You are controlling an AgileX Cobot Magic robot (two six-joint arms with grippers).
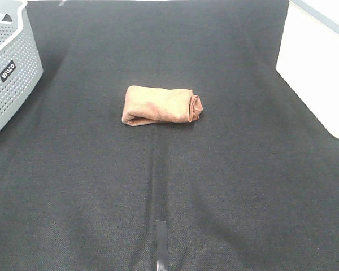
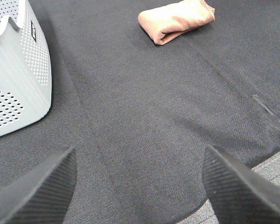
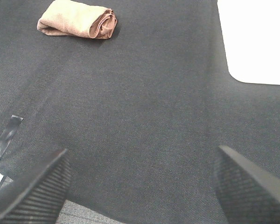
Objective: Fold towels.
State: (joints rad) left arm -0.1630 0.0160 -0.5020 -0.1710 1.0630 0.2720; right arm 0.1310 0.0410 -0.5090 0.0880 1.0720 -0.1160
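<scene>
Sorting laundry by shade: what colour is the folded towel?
Rust-tan brown towel, clearest in the exterior high view.

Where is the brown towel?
The brown towel lies folded mid-table in the high view, between the grey basket at left and white bin at right.

Black cloth table cover (image 1: 101, 197); grey perforated basket (image 1: 11, 84) left, white bin (image 1: 319, 68) right

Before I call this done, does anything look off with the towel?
Slightly. The brown towel lies folded mid-mat, but its right end bunches into loose, uneven layers rather than a flat edge. Nothing spilled or damaged. Both grippers are open, clear of it.
</scene>
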